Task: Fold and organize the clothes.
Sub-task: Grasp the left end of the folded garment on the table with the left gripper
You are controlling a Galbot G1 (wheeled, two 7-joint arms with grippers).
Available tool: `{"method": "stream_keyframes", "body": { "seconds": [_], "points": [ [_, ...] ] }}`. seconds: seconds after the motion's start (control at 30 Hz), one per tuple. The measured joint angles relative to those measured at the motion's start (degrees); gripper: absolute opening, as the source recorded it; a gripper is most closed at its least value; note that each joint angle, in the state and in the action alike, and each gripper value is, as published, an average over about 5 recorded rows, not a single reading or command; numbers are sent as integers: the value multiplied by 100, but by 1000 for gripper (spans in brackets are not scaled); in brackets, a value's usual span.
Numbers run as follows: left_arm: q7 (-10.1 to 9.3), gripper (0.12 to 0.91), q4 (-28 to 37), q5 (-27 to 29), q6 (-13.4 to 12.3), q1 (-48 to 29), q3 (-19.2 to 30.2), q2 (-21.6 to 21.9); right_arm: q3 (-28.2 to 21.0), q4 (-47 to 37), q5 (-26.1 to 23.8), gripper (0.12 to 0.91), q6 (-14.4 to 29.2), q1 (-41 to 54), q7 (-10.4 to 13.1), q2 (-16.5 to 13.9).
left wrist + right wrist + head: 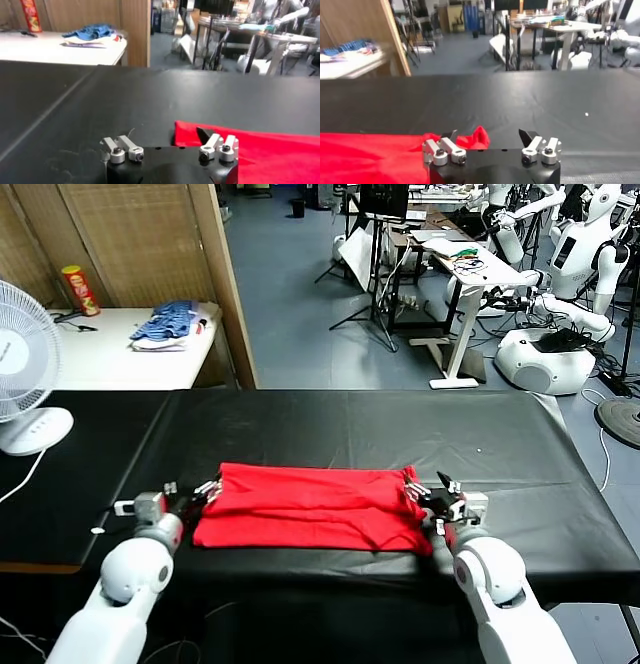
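With the red T-shirt (310,509) folded flat on the black table (350,424), both the left gripper (195,496) and right gripper (432,494) stand released at its ends, so a snagged corner could drag the fold open.

Plain bright red T-shirt (310,506), black table (350,424), blue-and-white cloth heap (168,324), white fan (25,359)

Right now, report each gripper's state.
Left gripper: open, holding nothing, at the left end of the folded red T-shirt.
Right gripper: open, holding nothing, at the shirt's right end.
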Motion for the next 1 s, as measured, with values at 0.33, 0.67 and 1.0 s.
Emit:
{"method": "stream_keyframes", "body": {
  "seconds": [0.33,0.67,1.0],
  "points": [
    [3,790,-179,43,-53,493,57,-212,-29,386,-1,798,-27,-139,5,-40],
    [-30,361,-107,-302,22,391,51,-246,3,538,-14,798,-10,-229,3,-48],
    [57,163,-161,1003,-160,368,54,-85,73,689,-50,798,-17,-322,58,-1]
  ]
}}
